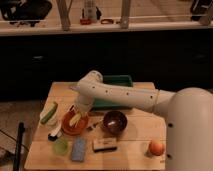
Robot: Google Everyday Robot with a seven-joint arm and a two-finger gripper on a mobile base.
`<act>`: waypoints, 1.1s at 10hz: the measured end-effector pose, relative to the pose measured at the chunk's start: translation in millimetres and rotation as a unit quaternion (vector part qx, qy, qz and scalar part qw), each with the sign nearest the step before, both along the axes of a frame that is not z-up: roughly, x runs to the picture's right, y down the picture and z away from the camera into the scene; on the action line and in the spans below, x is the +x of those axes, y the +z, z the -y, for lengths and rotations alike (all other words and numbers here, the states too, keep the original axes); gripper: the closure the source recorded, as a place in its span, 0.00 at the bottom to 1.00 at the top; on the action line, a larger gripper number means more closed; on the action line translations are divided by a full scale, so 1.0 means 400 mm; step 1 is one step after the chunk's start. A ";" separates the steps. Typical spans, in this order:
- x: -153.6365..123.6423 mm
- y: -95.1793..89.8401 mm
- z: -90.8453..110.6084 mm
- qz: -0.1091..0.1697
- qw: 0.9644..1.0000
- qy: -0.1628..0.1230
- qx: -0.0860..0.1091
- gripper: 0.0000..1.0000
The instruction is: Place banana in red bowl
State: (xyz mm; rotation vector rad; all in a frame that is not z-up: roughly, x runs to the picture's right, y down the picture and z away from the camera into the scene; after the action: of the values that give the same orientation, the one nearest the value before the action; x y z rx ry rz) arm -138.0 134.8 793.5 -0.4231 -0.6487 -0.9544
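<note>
The red bowl [73,126] is a shallow orange-red dish at the left middle of the wooden table [135,142]. The small pale-yellow banana [75,119] lies over the bowl, tilted, right under my gripper. My gripper [79,112] reaches down from the white arm [117,95] to the bowl's far rim, at the banana's upper end. I cannot tell whether the banana rests in the bowl or is still held.
A green-and-white elongated object [48,113] lies left of the bowl. A dark brown bowl [115,121] stands to its right. A light-green cup [60,145], a blue sponge [78,149], a brown bar [104,144] and an orange [156,147] lie in front. A green tray [116,82] sits behind.
</note>
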 end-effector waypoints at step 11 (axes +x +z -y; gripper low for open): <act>-0.018 -0.005 -0.018 0.002 1.000 -0.007 -0.004 0.20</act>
State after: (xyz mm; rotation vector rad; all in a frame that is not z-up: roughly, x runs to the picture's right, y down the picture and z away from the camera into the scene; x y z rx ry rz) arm -145.3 142.2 791.4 -0.4335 -0.6548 -0.9673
